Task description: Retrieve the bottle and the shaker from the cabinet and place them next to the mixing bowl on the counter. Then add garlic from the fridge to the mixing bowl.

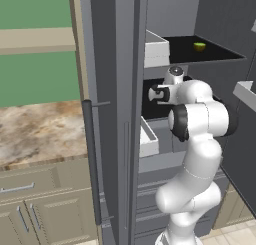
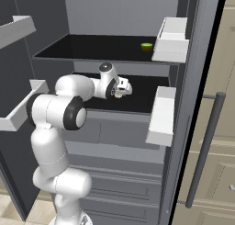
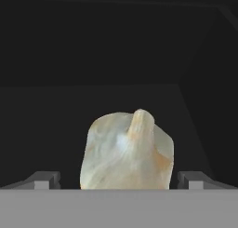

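Note:
The dark grey fridge [image 1: 107,114] stands open, and my arm reaches onto its middle shelf. The garlic [image 3: 126,150], a whitish-cream bulb with a short stem, sits on the dark shelf right in front of the hand. My gripper [image 3: 118,180] is open around it: one fingertip [image 3: 44,179] stands off its left side and the other off its right, each with a gap. From the right base view, the gripper [image 2: 123,88] hovers over the small cream garlic [image 2: 118,95]. In the left base view the gripper [image 1: 156,94] points into the shelf.
A yellow-green round fruit [image 2: 146,47] lies on the shelf above. White door bins [image 2: 161,114] hang on the open door to the right of the hand. The long bar handle [image 1: 92,159] and the marbled counter [image 1: 40,129] are to the left of the fridge.

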{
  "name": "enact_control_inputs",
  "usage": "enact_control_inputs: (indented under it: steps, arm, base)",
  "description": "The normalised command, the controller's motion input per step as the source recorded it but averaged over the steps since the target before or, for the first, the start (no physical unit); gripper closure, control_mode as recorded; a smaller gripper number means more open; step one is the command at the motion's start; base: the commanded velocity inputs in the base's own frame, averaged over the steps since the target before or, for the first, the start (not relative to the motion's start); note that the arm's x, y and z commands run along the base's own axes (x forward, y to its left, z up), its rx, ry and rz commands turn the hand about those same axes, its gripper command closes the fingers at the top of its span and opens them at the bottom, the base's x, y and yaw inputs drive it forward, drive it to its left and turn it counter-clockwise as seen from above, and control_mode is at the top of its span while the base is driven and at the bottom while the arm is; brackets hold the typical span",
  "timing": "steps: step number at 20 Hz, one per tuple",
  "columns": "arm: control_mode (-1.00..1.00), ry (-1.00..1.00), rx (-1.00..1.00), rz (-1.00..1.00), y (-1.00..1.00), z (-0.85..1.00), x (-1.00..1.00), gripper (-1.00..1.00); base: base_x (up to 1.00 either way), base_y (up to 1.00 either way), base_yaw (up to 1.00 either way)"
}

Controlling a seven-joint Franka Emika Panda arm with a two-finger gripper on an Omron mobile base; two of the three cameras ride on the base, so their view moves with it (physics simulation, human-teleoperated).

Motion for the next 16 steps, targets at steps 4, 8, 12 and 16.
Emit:
enact_control_inputs:
  steps: [4, 8, 12, 16]
  arm:
    - [-1.0, 0.0, 0.0, 0.0, 0.0, 0.0, 0.0, -1.0]
    - [-1.0, 0.0, 0.0, 0.0, 0.0, 0.0, 0.0, -1.0]
    - [-1.0, 0.0, 0.0, 0.0, 0.0, 0.0, 0.0, -1.0]
    - [-1.0, 0.0, 0.0, 0.0, -0.04, 0.0, 0.04, 1.0]
  base:
    - [0.0, 0.0, 0.0]
    - [0.0, 0.0, 0.0]
    - [0.0, 0.0, 0.0]
    - [0.0, 0.0, 0.0]
